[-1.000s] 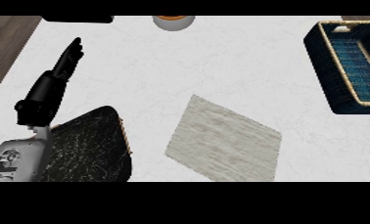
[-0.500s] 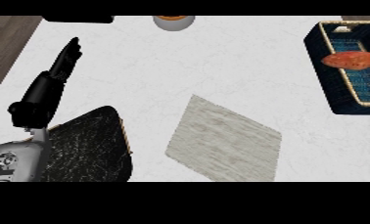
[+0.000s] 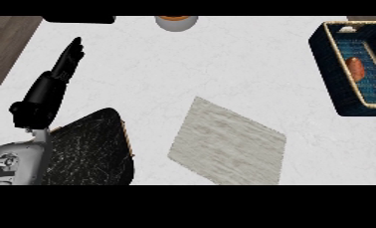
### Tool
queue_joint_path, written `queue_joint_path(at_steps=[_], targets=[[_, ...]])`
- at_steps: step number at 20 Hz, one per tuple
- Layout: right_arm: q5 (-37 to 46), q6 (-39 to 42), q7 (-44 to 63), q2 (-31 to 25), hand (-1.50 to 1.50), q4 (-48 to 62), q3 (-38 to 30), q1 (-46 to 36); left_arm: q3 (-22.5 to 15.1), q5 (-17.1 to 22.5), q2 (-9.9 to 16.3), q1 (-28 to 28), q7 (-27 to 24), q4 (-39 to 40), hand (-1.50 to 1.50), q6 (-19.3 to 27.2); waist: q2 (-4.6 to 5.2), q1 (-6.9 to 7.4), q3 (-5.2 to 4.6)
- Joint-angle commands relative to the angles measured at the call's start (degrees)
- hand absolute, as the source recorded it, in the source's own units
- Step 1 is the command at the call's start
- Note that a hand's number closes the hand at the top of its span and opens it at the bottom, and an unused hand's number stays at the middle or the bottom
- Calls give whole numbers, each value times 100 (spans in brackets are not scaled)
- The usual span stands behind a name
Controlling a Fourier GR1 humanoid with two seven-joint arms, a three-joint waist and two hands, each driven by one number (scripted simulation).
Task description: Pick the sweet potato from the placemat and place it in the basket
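The orange sweet potato (image 3: pixel 355 67) lies inside the dark blue basket (image 3: pixel 328 70) at the right edge of the head view. The pale grey placemat (image 3: pixel 228 143) lies bare on the white counter, low in the middle. My left hand (image 3: pixel 51 90) rests at the left side, fingers straight and pointing away, holding nothing. My right hand shows nowhere in this view.
A dark speckled board (image 3: pixel 86 150) lies at the lower left beside my left forearm. A grey cup with an orange top (image 3: pixel 176 22) stands at the far edge. A black object (image 3: pixel 78 19) sits at the far left edge.
The sweet potato appeared over the basket half a second ago and now lies lower inside it, turned lengthwise. My left hand has not moved.
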Motion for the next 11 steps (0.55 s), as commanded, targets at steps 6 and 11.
queue_joint_path(at_steps=[6, 11], targets=[[-789, -1350, 424, -828, -150, 555, -1137, 173, -30, 12, -2, 53, 173, -272, 0, -39, 20, 30, 14], [-1121, -1616, -40, -1341, -150, 771, -1562, 804, -10, -36, -83, -23, 96, -61, 0, 53, 32, -56, 23]])
